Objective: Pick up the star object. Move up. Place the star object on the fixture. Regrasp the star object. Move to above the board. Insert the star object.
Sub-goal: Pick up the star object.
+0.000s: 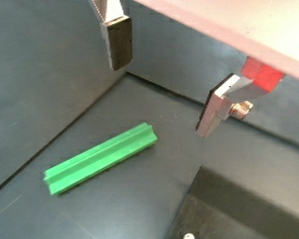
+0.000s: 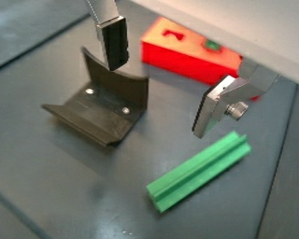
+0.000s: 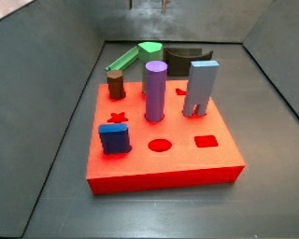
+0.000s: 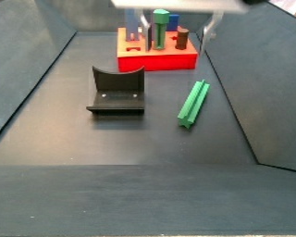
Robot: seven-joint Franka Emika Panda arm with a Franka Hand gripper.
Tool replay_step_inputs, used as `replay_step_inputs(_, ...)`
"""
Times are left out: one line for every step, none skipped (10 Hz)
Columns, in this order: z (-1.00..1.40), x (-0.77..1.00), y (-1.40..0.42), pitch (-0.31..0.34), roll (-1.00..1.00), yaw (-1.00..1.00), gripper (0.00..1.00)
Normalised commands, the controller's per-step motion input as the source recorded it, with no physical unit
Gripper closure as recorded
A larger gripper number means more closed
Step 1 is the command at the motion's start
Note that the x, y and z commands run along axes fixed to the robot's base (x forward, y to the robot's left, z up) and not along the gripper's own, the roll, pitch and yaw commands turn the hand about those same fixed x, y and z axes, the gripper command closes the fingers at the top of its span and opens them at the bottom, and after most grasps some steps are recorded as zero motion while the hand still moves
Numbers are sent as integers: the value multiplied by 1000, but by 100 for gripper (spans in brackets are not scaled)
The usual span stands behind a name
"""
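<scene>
The star object (image 4: 194,102) lies flat on the dark floor, just beside the fixture (image 4: 116,93) and well short of the board (image 4: 154,54). It looks like rigid, light plastic, and its ridged flanks should seat well between flat pads; I judge its middle the best place to hold, so it won't tip. My gripper (image 2: 164,77) hangs above it, pointing down, jaws wide with nothing between them. In a wrist view both fingers sit to one side of the prism (image 1: 102,159), high above it.
</scene>
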Motion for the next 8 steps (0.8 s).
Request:
replay_step_inputs(-389,-31,0,-53,-20,0,0)
replay_step_inputs(-1000,-123,229,0,-67,14,0)
replay_step_inputs(-1000,-100,243,0,-36,57,0)
replay_step_inputs(-1000,-191,160,-43,-7,57,0)
replay_step_inputs(-1000,-157,109,-54,-16,9,0)
replay_step_inputs(-1000,-143,83,-74,-3,0,0)
replay_step_inputs(-1000,-140,31,-76,0,0,0)
replay_step_inputs(-1000,-103,43,-73,-29,0,0)
